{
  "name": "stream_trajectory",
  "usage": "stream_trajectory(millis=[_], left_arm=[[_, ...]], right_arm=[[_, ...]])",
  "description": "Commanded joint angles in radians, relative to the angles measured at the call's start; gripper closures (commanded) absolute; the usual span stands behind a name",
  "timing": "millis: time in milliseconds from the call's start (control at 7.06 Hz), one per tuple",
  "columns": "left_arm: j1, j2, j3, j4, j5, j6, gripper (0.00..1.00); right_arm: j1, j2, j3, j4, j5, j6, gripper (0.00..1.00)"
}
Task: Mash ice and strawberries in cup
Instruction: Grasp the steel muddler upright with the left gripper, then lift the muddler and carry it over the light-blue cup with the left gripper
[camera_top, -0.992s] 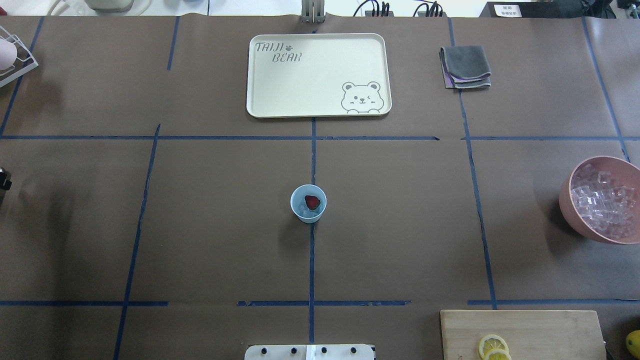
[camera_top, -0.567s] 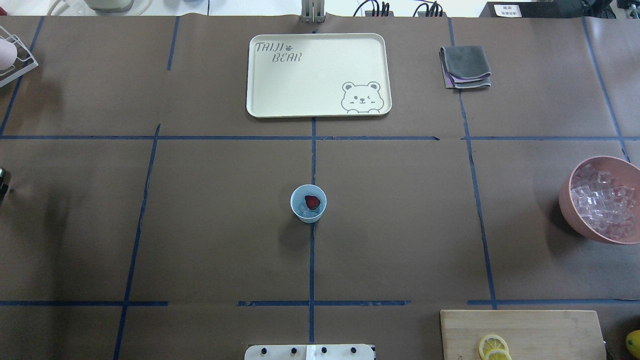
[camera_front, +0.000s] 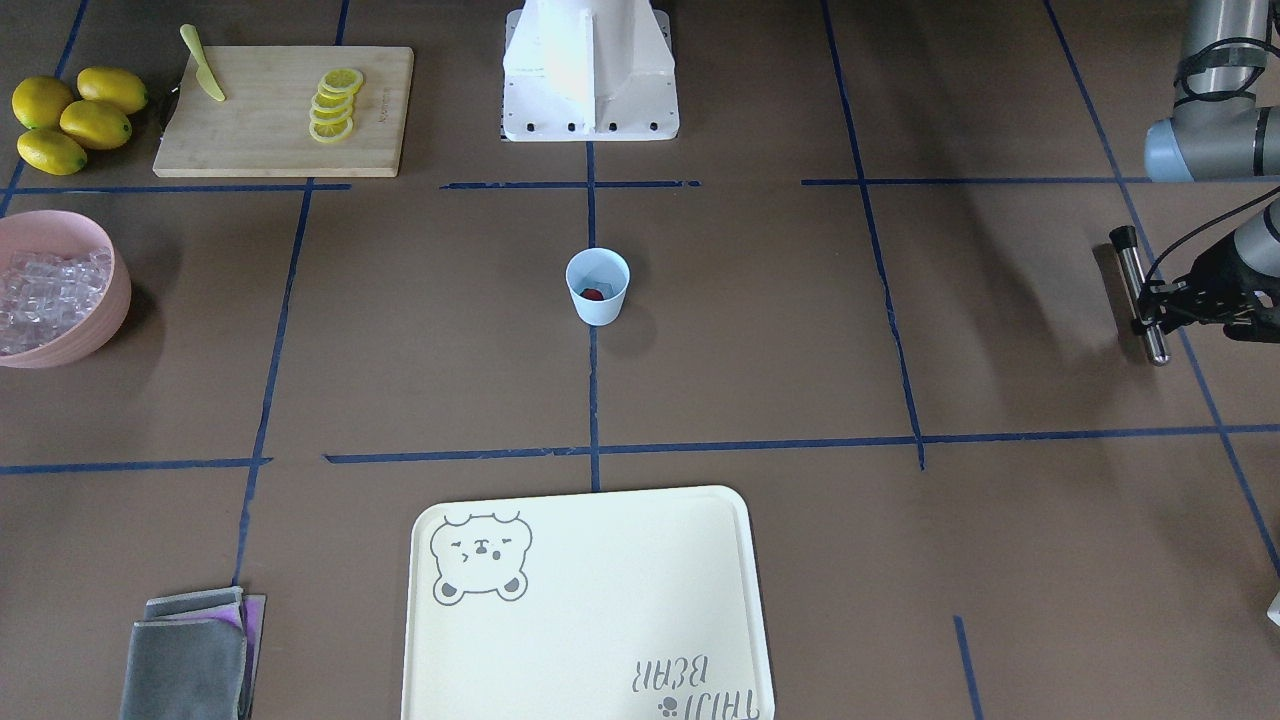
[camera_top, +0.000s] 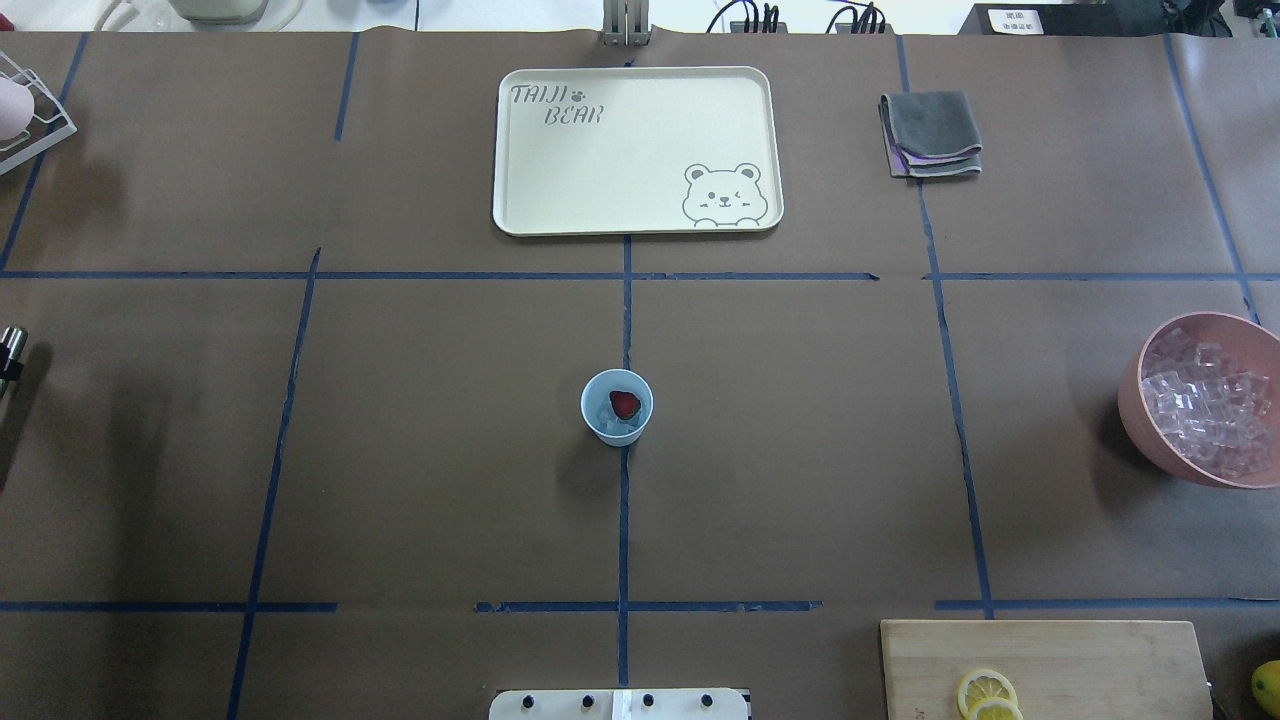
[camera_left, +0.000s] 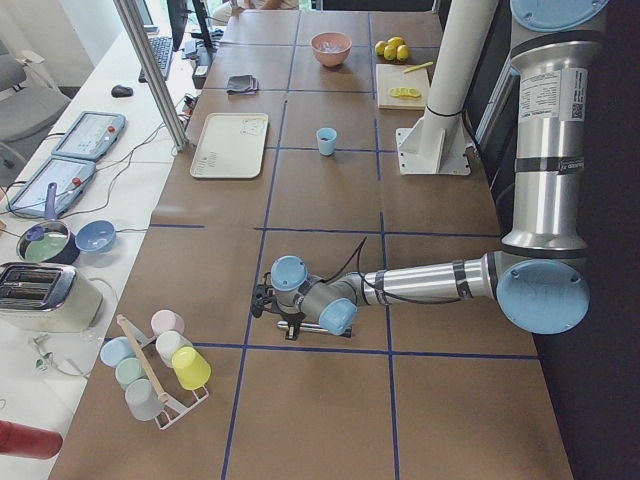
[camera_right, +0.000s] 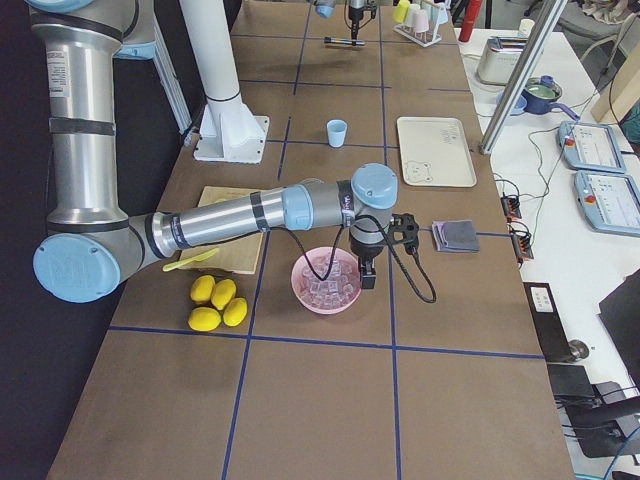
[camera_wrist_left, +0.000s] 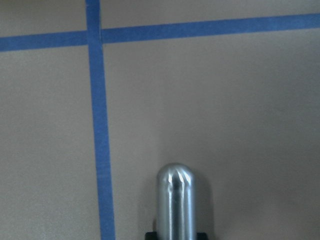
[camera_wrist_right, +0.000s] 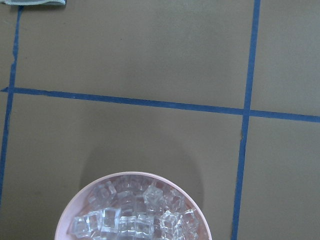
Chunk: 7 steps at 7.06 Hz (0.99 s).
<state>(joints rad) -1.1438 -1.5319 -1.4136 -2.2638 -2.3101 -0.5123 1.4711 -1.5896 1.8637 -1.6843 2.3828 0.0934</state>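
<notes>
Pale-blue tapered cup (camera_top: 617, 407) upright on worktop (camera_top: 800, 450), red strawberry (camera_top: 625, 404) on clear ice cubes (camera_top: 607, 415) inside, ready for mashing. Left hand (camera_front: 1150, 303) clamps shiny steel rod (camera_front: 1132, 268), well apart from cup; right hand (camera_right: 367, 279): empty, though whether open or closed you cannot tell.

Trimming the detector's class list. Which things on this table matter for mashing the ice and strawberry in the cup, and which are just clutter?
Job: cup, strawberry and ice inside it, metal rod in the left gripper.

Clutter: pink bowl of ice cubes, tray, folded cloth, cutting board with lemon slices, lemons, knife, cup rack.
</notes>
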Motion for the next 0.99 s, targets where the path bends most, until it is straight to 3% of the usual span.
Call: stream_trajectory(millis=[0,142,283,425,567,708,850], left_arm=[[0.033,-0.004,-0.263,0.009,-0.072,-0.012,1.00],[0.076,-0.039,-0.377,0.010,-0.066,-0.085,1.00],[0.104,-0.142,-0.428,0.009,-0.045,-0.220,1.00],[0.190,-0.204,-0.514,0.007,0.054,-0.266,1.00],[0.320,-0.259,-0.587,0.004,0.210,-0.253,0.98],[0.480,-0.401,-0.572,0.010,0.319,-0.255,0.99],[0.521,-0.469,-0.577,0.003,0.450,-0.250,0.99]], right_arm=[[0.002,-0.001,0.003,0.003,0.013,0.000,0.00],[0.000,-0.001,0.005,0.005,0.013,0.000,0.00],[0.000,0.000,0.005,0.006,0.013,0.000,0.00],[0.000,0.000,0.006,0.008,0.013,0.000,0.00],[0.000,0.000,0.006,0.008,0.018,0.000,0.00],[0.002,0.000,0.011,0.008,0.018,0.000,0.00],[0.002,-0.001,0.028,0.002,0.018,0.002,0.00]])
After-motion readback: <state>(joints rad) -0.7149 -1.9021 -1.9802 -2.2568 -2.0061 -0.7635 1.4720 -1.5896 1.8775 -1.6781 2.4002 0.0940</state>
